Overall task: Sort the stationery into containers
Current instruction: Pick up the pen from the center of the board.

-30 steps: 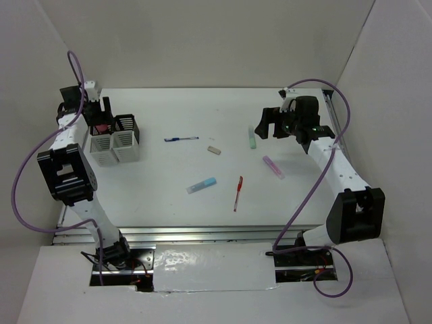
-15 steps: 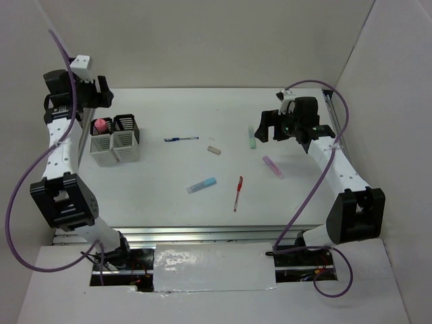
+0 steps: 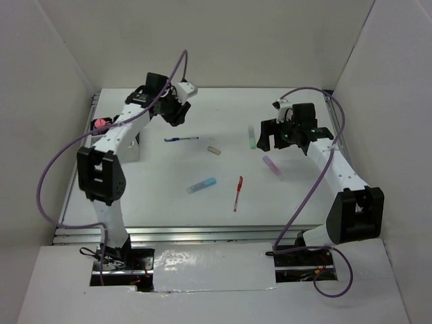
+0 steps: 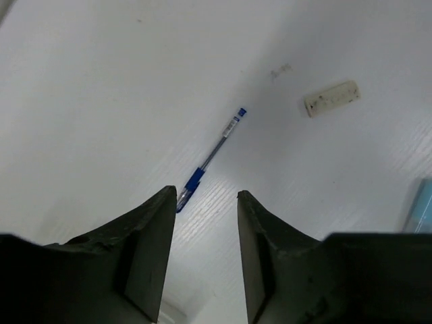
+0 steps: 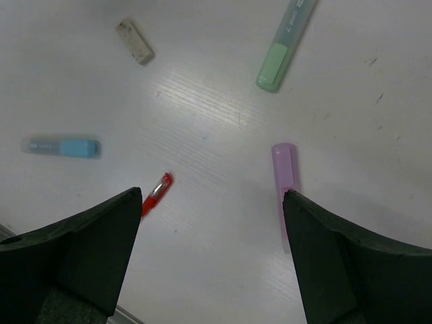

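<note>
The white tabletop carries everything. At its far-left edge stand the white containers, mostly hidden behind my left arm. A pink-topped item shows there, though I cannot tell which bin it sits in.

My left gripper hangs over the far-left part of the tabletop, its jaws set to a narrow gap and holding nothing. My right gripper hangs over the far-right part, its jaws spread wide and also holding nothing.

The pale-green marker lies just beside my right gripper in the overhead view. Dark print runs along its clear barrel, too blurred for me to read. The lilac marker lies flat on the tabletop below my right gripper. The light-blue marker lies alone near the middle of the tabletop, its clear barrel end pointing left.

The blue pen lies flat directly ahead of my left gripper, apart from it. Its clear barrel bears a small label near the far end that I cannot read. The red pen lies near the middle, just right of the light-blue marker. In my right wrist view only its end peeks out beside a finger.

The eraser, a small beige block with dark specks on top, rests between the blue pen and the pale-green marker.
</note>
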{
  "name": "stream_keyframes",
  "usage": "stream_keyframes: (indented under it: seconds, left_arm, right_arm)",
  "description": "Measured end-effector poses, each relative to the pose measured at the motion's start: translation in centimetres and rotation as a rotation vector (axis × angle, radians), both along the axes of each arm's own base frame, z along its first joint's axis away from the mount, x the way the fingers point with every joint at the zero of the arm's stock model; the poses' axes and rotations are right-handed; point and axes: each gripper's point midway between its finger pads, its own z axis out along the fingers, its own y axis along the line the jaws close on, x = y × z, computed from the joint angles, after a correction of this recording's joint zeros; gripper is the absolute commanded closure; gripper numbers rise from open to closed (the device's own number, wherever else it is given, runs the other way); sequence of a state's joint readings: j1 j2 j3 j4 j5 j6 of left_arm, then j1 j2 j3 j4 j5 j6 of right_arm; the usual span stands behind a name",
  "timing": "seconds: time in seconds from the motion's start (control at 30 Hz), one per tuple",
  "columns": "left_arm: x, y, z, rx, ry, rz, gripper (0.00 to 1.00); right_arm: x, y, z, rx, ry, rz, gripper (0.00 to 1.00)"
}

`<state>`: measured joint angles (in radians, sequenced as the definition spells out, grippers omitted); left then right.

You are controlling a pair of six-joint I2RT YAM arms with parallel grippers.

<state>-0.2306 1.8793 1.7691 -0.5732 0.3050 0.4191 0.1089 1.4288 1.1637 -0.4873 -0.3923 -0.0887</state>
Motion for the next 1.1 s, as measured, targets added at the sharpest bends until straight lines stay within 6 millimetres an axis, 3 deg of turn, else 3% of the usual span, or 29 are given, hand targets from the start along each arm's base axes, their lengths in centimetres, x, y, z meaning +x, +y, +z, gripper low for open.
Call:
stream_keyframes:
  seconds: [0.07,0.2,0.33,0.63,0.87,1.1]
  left_arm:
    - [1.2,-1.3,-2.7,0.044,0.059,-0.037,0.52]
    - [3.4,-1.9,-7.6,0.101,0.143,-0.067,0.54]
    - [4.3,-2.1,-10.7,0.143,0.192,-0.090,0.56]
    - [3.1,-3.7,-14.6,0.213,0.248,-0.187,0.57]
    - [2.5,-3.3,-17.1,0.238,0.302,-0.211,0.58]
    - [2.3,-3.0,-17.7,0.213,0.327,-0.238,0.72]
  right_arm:
    - [-0.5,-0.1,-0.7,-0.009,0.021,0.003,0.10]
    - [-1.0,-0.2,-1.4,-0.017,0.044,0.007,0.10]
    - [-1.4,-0.3,-2.0,-0.023,0.059,0.012,0.10]
    - [-1.7,-0.4,-2.4,-0.034,0.071,0.022,0.11]
    - [-2.1,-0.3,-2.5,-0.031,0.085,0.030,0.11]
    - [-2.4,-0.2,-2.7,-0.027,0.099,0.041,0.11]
